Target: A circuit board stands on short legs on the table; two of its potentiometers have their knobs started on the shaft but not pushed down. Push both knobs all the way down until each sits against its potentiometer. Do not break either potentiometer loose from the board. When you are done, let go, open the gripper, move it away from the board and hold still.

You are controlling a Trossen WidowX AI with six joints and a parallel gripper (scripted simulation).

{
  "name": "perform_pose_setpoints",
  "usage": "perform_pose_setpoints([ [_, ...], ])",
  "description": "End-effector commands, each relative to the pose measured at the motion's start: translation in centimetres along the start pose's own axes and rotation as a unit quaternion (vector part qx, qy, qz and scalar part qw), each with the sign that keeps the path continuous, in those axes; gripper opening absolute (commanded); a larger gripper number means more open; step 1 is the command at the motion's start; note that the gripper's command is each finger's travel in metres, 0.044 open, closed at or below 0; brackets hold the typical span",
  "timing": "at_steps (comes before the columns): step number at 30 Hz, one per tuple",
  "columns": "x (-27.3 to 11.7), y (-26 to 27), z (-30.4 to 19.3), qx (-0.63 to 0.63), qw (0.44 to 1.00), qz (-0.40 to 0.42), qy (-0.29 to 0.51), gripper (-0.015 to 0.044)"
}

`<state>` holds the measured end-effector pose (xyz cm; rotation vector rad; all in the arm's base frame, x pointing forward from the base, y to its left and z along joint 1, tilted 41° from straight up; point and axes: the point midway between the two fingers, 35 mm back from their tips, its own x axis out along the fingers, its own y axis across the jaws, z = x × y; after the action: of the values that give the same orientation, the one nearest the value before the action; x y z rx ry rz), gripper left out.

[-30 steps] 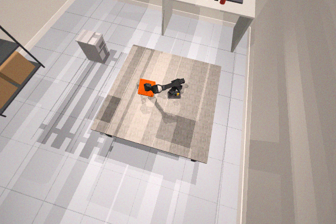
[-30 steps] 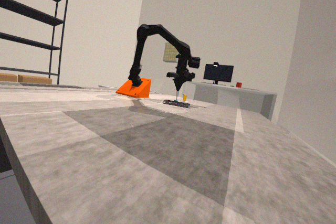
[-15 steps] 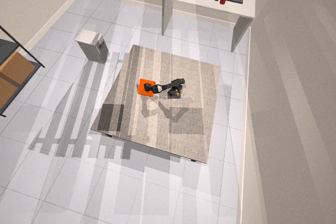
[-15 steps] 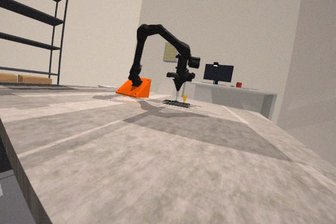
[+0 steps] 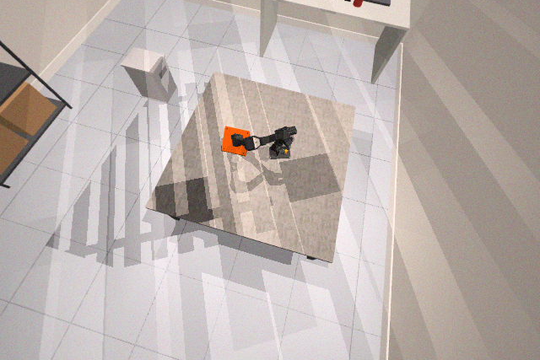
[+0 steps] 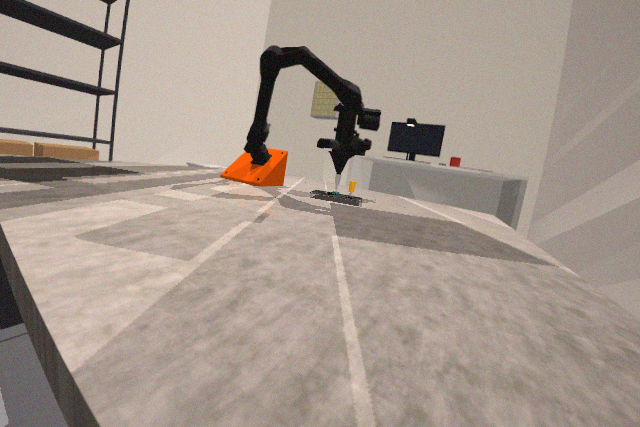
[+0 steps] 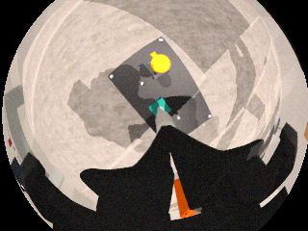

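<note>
Wrist view: the board (image 5: 274, 156) (image 6: 353, 200) (image 7: 180, 79) lies upper centre, its yellow knob (image 5: 286, 151) (image 6: 352, 186) (image 7: 161, 64) raised near the top corner. The gripper (image 5: 278, 147) (image 6: 338, 173) (image 7: 166, 130), clenched on nothing, points down toward the teal part (image 5: 280, 150) (image 6: 336, 193) (image 7: 155, 107) at mid-frame (a pale piece (image 6: 337, 182) (image 7: 164, 117) shows between them; contact cannot be told).

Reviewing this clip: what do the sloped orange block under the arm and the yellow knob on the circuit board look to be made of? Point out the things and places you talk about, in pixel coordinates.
The sloped orange block (image 5: 229, 148) (image 6: 276, 169): probably painted metal or plastic, going by its even colour and crisp edges.

The yellow knob (image 5: 286, 151) (image 6: 352, 186) (image 7: 161, 64): likely smooth plastic, from its flat, bright, uniform colour.
</note>
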<state>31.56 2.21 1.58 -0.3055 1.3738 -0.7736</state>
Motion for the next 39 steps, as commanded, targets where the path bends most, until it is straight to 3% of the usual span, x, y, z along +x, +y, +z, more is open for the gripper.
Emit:
perform_pose_setpoints([
  [1, 1.0, -0.1, 0.1, 0.003, 1.000, -0.002, 0.001, 0.0000],
  [39, 2.6, -0.1, 0.1, 0.003, 1.000, -0.003, 0.000, 0.0000],
])
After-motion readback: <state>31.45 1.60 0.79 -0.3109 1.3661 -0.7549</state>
